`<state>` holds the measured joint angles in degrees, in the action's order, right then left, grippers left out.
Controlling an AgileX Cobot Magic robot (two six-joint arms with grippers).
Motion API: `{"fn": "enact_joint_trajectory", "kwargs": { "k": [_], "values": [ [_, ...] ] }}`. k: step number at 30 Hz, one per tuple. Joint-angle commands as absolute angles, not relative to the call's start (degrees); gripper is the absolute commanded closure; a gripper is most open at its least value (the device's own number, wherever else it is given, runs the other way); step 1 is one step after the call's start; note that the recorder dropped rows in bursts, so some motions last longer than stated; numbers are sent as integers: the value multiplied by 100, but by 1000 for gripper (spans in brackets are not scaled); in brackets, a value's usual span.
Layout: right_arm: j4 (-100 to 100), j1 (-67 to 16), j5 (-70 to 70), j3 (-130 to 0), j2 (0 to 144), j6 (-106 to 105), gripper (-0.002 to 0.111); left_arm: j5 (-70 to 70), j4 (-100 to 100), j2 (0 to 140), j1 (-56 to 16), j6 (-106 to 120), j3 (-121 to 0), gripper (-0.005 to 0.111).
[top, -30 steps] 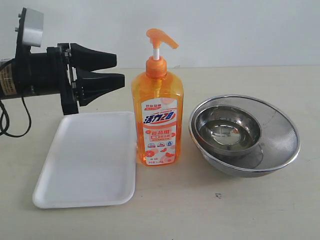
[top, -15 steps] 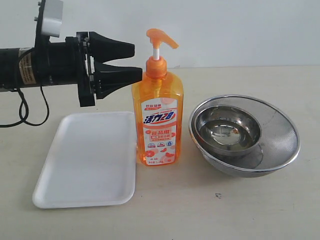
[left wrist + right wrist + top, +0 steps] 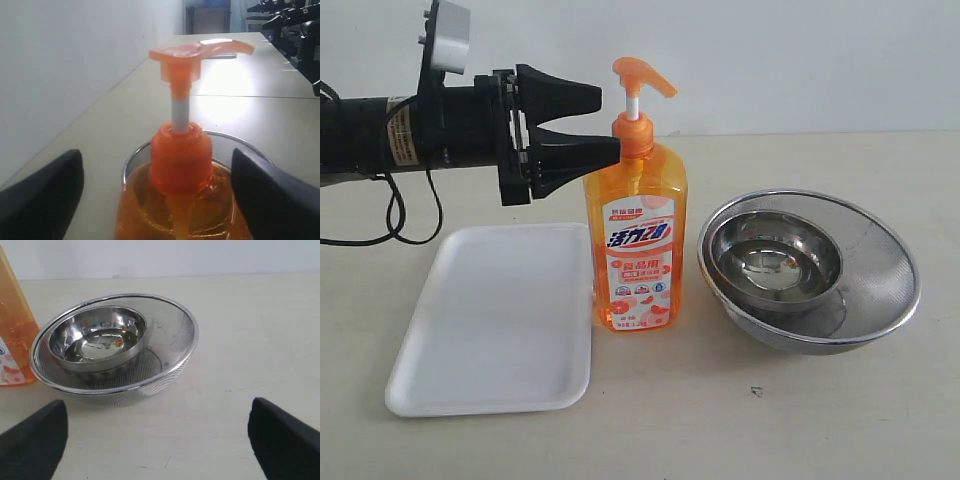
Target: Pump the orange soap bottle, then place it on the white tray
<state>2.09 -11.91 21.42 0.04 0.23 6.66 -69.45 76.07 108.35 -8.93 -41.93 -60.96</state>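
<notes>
Approach to the pump was the step in hand. The left gripper [image 3: 610, 122] lay level at the neck of the orange soap bottle [image 3: 636, 240], its jaws spread and holding nothing. In the left wrist view the two black fingers [image 3: 42, 200] flanked the bottle's shoulders with open air on either side of the collar [image 3: 181, 157]. From the exterior view the lower fingertip seemed to overlap the collar, though contact could not be judged there.

The pump head [image 3: 642, 75] stood fully raised, with its white stem [image 3: 633, 108] showing, so the pump looked undone. The bottle stood upright on the table [image 3: 770, 420], just beside the right edge of the white tray [image 3: 490, 320] and not on it, between the tray and the steel bowls [image 3: 810, 270].

The next move probably called for either a steadying grip around the neck or a push down onto the flat top of the head. The bottle was tall and narrow-based, so an off-centre press could tip it.

The bottle was glossy translucent plastic with flattened sides and a slick paper label. The tray was matte, shallow and round-cornered. The outer bowl was fine mesh and the inner one polished.

The right gripper [image 3: 160, 440] hovered near the bowls, jaws wide apart and empty.
</notes>
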Motion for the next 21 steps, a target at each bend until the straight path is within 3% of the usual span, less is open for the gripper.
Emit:
{"fn": "enact_joint_trajectory", "kwargs": {
  "k": [1, 21],
  "values": [
    [209, -1152, 2085, 0, 0, 653, 21, -6996, 7530, 10837, -999, -4140, -6136, 31],
    [209, -1152, 2078, 0, 0, 653, 21, -6996, 7187, 10853, -1201, -3897, -6136, 31]
  ]
}}
